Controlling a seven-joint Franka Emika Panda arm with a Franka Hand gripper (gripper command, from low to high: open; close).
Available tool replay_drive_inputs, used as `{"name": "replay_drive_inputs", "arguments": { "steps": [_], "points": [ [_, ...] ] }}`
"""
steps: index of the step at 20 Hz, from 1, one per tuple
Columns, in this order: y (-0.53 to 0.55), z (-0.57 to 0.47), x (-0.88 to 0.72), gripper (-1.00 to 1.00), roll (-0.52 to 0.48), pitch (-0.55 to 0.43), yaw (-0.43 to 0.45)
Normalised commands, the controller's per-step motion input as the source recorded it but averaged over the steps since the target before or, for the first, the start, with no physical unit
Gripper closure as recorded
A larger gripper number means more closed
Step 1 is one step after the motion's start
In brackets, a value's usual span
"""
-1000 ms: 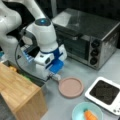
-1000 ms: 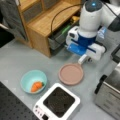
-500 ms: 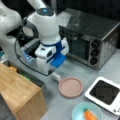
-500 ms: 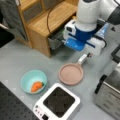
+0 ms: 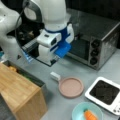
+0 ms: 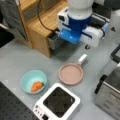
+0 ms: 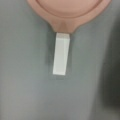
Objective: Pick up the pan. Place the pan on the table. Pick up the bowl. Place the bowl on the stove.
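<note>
The salmon-pink pan point(image 5: 71, 87) point(image 6: 71, 74) lies flat on the grey table point(image 5: 75, 67) point(image 6: 20, 62) in both front views, its white handle point(image 5: 55, 76) pointing toward the arm. My gripper point(image 5: 53, 62) point(image 6: 86, 46) hangs above that handle, apart from it. In the wrist view the pan point(image 7: 70, 7) fills the top edge and the handle point(image 7: 61, 53) runs down the middle; no fingers show there. The teal bowl point(image 5: 77, 113) point(image 6: 30, 77) stands on the table with an orange carrot point(image 6: 37, 86) inside. The stove point(image 5: 105, 92) point(image 6: 58, 101) has nothing on its black plate.
A silver toaster oven point(image 5: 95, 40) stands behind the pan in a front view. A light wooden box point(image 5: 20, 95) point(image 6: 45, 27) sits beside the arm, with a metal drawer point(image 6: 56, 41) sticking out of it.
The arm has risen away from the table. The pan stays where it lies, and the bowl and stove have not moved.
</note>
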Motion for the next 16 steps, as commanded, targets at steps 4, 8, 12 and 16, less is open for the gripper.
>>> {"name": "replay_drive_inputs", "arguments": {
  "steps": [4,8,12,16],
  "points": [
    [-0.17,0.23,0.44,-1.00,0.137,0.258,0.001],
    [-0.29,0.31,0.55,-1.00,0.057,0.229,0.053],
    [-0.38,0.23,0.61,-1.00,-0.002,0.188,0.126],
    [-0.42,0.11,0.67,-1.00,-0.008,0.153,0.142]
  ]
}}
